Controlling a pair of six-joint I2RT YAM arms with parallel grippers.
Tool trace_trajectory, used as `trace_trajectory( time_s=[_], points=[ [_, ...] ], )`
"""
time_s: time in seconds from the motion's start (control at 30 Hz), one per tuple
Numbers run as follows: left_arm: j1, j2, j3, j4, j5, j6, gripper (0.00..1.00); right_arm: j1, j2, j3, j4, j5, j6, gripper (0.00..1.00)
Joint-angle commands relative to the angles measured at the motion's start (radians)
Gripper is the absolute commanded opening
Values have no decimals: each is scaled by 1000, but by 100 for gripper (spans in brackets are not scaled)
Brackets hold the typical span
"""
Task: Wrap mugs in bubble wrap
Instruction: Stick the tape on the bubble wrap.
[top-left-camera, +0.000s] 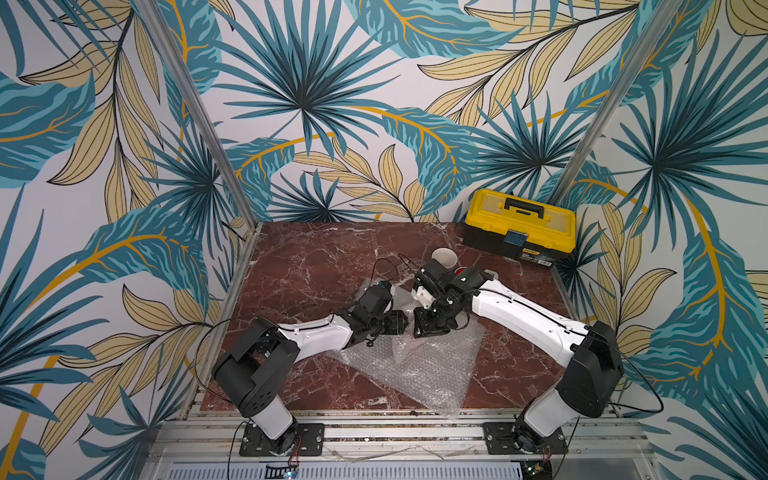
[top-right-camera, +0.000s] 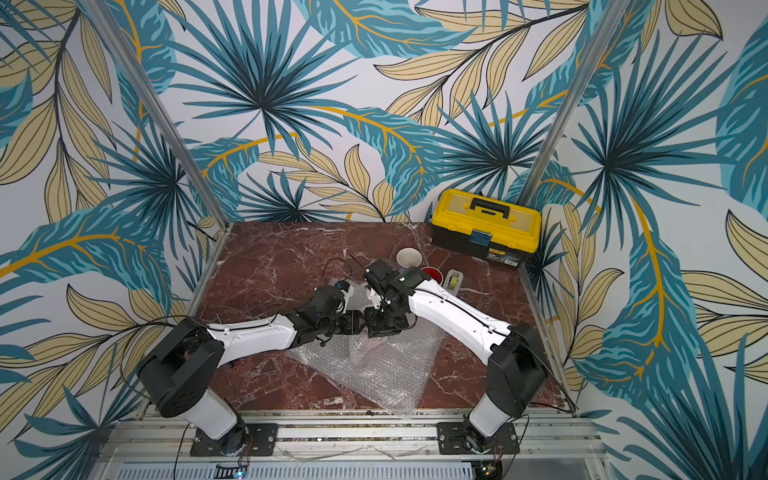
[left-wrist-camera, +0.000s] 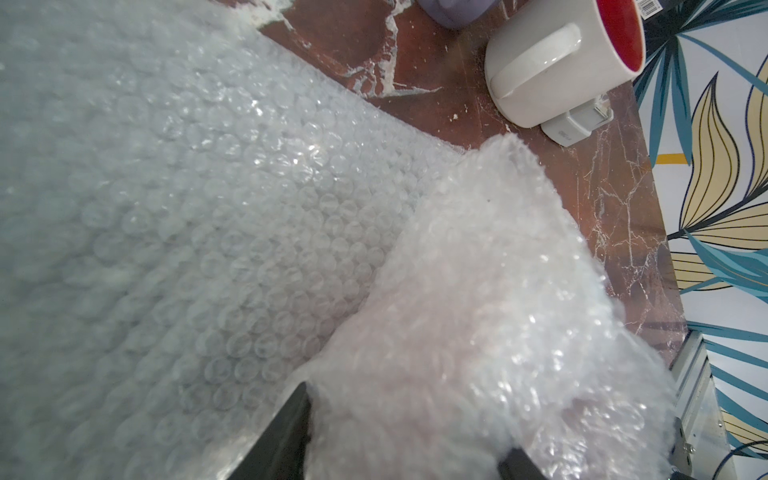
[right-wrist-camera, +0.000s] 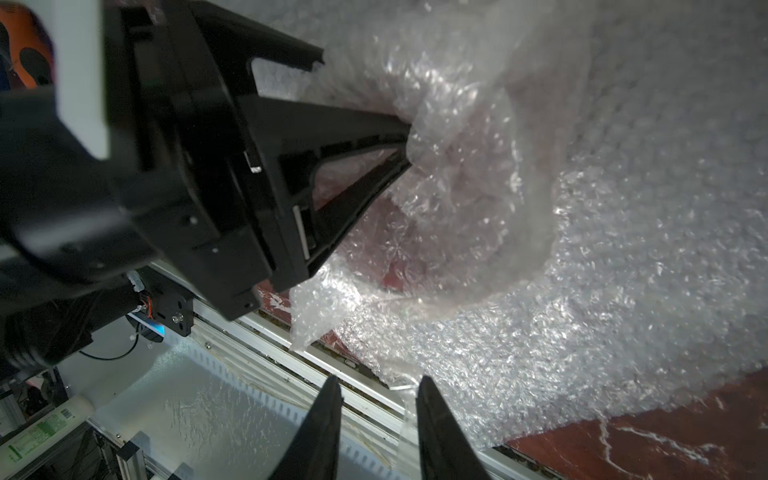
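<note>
Left pincer (left-wrist-camera: 407, 419) is clenched on a lumpy bundle (left-wrist-camera: 478, 299) of bubble wrap, just toward 6 o'clock from the middle of the surface (top-left-camera: 316, 266). A pinkish tint shows through the plastic, so my guess is the red mug is inside, can't confirm. Right pincer (right-wrist-camera: 380, 380) is released, jaws apart with nothing between them, hovering just beside the bundle on its 3 o'clock side. A thin clear strip (right-wrist-camera: 406, 415) runs along one of its fingers; tape or wrap edge, can't tell. Risks: no tape visible on the bundle, so the wrap will likely spring open once the left lets go. The grip is on soft plastic, not ceramic, so the mug could slide out an open end if the bundle gets tilted or lifted. The two pincers are nearly touching, so a closing move by the right could clip the left's finger instead of the wrap. The flat sheet (top-left-camera: 415, 365) under them overhangs the 6 o'clock edge, and any drag could pull it off. The white mug (left-wrist-camera: 552, 70) and lavender mug (top-left-camera: 444, 257) sit unwrapped toward 1 o'clock, close behind the right wrist, so a swing back could knock them.
</note>
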Motion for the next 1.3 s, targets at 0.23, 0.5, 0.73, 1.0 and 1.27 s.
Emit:
trace_trajectory(
  time_s=[0.23,0.5,0.73,1.0,1.27],
  points=[
    [-14,31,2,-31,-6,8,55,5,25,18,99,60,3,33],
    [-16,30,-1,-32,-10,8,55,5,26,-15,177,97,22,34],
    [-16,29,-1,-32,-9,9,55,6,0,-88,305,127,51,33],
    [-15,30,0,-32,-6,9,55,4,-43,-158,399,163,74,27],
    [-17,31,0,-32,-6,5,54,4,-72,-191,458,167,92,24]
  ],
)
